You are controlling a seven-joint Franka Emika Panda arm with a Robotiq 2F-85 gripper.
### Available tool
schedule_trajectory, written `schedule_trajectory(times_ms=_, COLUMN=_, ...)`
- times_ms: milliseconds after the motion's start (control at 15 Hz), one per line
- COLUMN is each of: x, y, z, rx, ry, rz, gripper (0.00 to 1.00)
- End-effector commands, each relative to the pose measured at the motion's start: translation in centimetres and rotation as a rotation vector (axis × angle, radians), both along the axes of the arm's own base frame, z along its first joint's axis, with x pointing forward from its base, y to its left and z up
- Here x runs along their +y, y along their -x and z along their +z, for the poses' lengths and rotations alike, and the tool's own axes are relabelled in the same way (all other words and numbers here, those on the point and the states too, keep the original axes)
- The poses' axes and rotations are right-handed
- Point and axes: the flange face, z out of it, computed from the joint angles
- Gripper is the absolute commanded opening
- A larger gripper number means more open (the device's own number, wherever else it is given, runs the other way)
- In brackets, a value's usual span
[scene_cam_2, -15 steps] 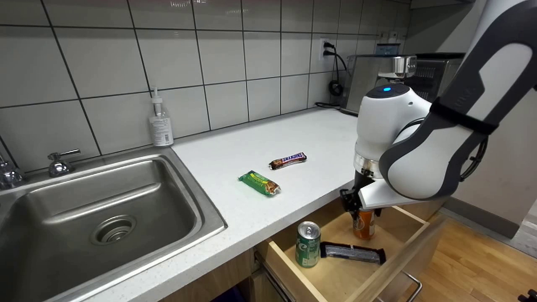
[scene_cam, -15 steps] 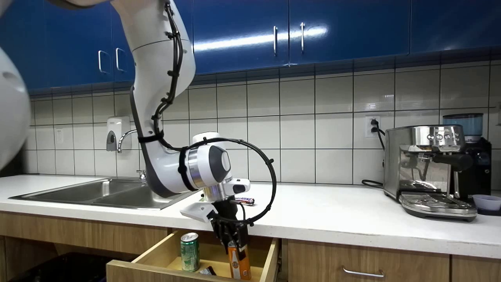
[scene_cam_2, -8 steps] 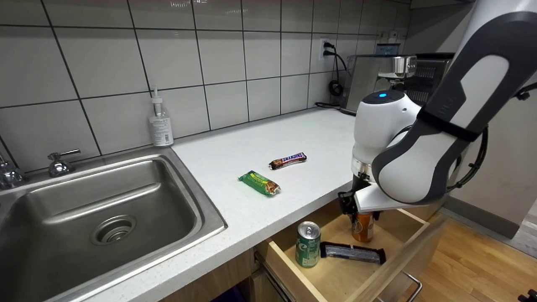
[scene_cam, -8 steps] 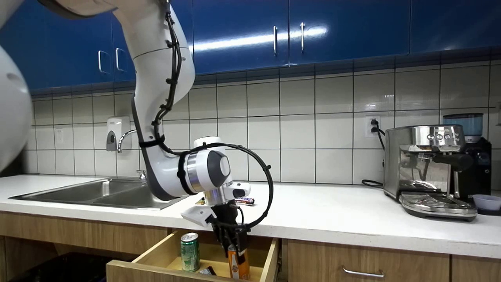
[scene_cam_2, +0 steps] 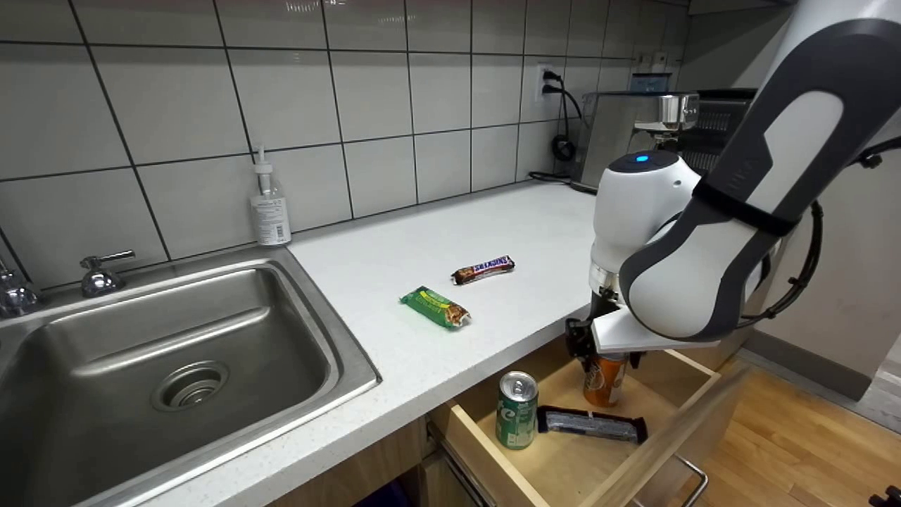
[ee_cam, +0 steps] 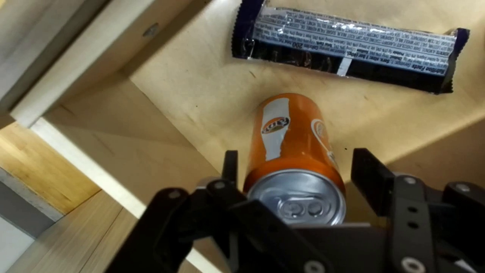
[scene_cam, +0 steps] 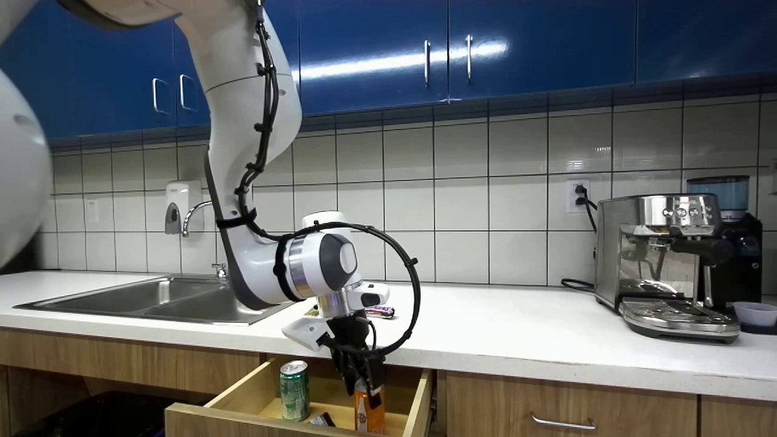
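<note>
An orange soda can (ee_cam: pixel 291 140) stands on the floor of the pulled-out wooden drawer (scene_cam_2: pixel 549 472). My gripper (ee_cam: pixel 296 170) is around the can's upper part with its jaws apart. In the wrist view a gap shows on both sides of the can, wider toward the right finger (ee_cam: pixel 373 182). Part of the lid is covered by the gripper's body. Both exterior views show the orange can (scene_cam: pixel 369 417) under the gripper, its top hidden behind the fingers. Near it lies a dark-wrapped bar (ee_cam: pixel 341 49). A green can (scene_cam_2: pixel 517 415) stands upright at the drawer's other side.
On the white counter above the drawer lie a green-wrapped bar (scene_cam_2: pixel 434 306) and a Snickers bar (scene_cam_2: pixel 483 270). The counter's front edge runs close behind the gripper. A steel sink (scene_cam_2: pixel 281 331), a pump bottle (scene_cam_2: pixel 270 218) and an espresso machine (scene_cam: pixel 668 267) are farther off.
The arm and the orange can have hardly moved. Gaps now show between the fingers and the can, so the jaws have let go of it.
</note>
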Motion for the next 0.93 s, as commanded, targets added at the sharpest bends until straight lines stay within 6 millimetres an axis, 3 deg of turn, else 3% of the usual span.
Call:
schedule_trajectory(times_ms=0, x=0.2, y=-0.2, z=1.8, rx=-0.008, ry=-0.01, rz=0.008, gripper=1.0)
schedule_trajectory(times_ms=867, x=2.1, y=1.8, z=11.0, rx=0.071, ry=-0.076, rz=0.123, gripper=1.0)
